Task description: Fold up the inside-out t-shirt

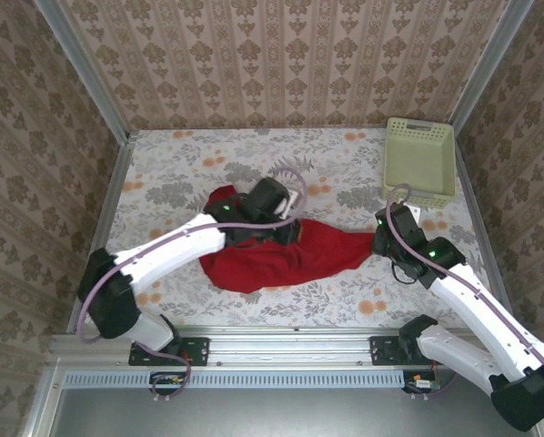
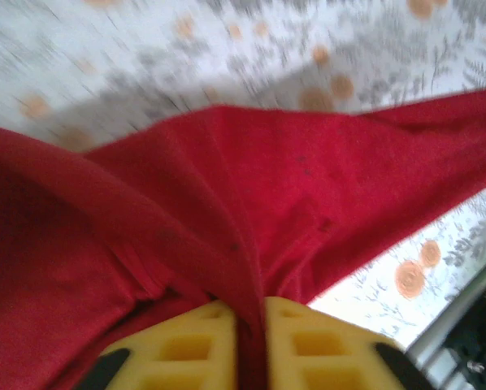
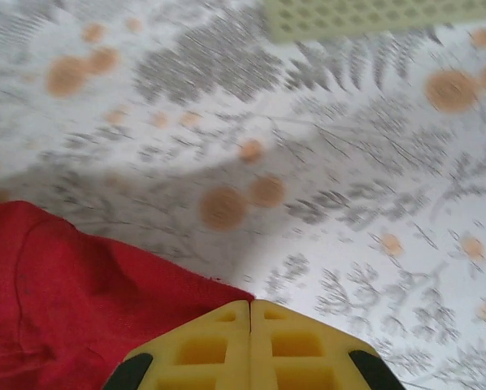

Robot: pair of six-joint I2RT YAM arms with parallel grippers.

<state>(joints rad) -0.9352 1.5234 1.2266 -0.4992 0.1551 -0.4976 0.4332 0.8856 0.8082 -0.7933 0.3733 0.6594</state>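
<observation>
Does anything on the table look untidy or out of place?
Yes: the red t-shirt is bunched and creased, not flat, and is drawn to a point at the right gripper. The basket sits upright.

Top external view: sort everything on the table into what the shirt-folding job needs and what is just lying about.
Belongs to the job:
inside-out t-shirt
left gripper, pinching a fold of it
right gripper, shut at its stretched corner

Just lying about:
pale basket, at the far right, apart from the shirt
</observation>
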